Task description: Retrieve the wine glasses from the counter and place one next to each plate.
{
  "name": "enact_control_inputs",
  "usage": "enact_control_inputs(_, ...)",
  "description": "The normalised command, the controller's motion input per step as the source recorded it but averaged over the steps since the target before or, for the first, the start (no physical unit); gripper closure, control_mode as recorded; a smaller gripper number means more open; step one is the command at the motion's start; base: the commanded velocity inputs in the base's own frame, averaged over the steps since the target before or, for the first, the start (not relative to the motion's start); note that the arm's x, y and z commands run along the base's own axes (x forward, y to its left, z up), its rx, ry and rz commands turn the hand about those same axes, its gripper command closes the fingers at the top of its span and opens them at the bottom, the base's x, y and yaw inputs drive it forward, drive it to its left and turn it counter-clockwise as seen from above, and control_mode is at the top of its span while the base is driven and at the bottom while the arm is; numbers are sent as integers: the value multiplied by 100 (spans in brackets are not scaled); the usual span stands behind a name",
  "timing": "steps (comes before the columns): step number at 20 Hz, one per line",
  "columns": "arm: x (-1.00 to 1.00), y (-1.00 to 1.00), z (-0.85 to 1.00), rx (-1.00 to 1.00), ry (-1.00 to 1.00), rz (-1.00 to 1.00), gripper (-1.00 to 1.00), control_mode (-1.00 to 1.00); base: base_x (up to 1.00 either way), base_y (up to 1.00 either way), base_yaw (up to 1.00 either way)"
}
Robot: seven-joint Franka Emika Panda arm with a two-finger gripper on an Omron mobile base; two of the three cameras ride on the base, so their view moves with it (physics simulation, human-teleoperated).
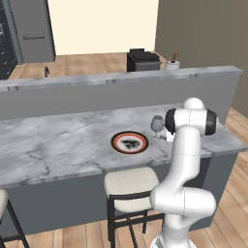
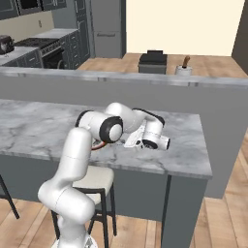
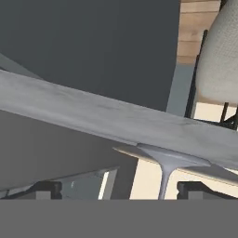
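A: Where is the glass?

B: The wine glass (image 1: 157,125) stands on the bar top (image 1: 58,140), just beside the red-rimmed plate (image 1: 130,142). Your gripper (image 3: 118,189) has its fingers spread apart around the stem. Back straight off, level, so you don't clip it.
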Motion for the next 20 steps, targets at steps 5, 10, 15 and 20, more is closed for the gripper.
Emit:
enact_control_inputs(5,-1,-37,0,0,0,-10,-100,-100,0,0,0)
enact_control_inputs(10,-50,-14,34,3,-17,-3,-100,-100,0,0,0)
enact_control_inputs(15,-99,14,87,0,-25,0,-100,-100,0,0,0)
enact_control_inputs(20,-100,29,85,0,-13,0,-100,-100,0,0,0)
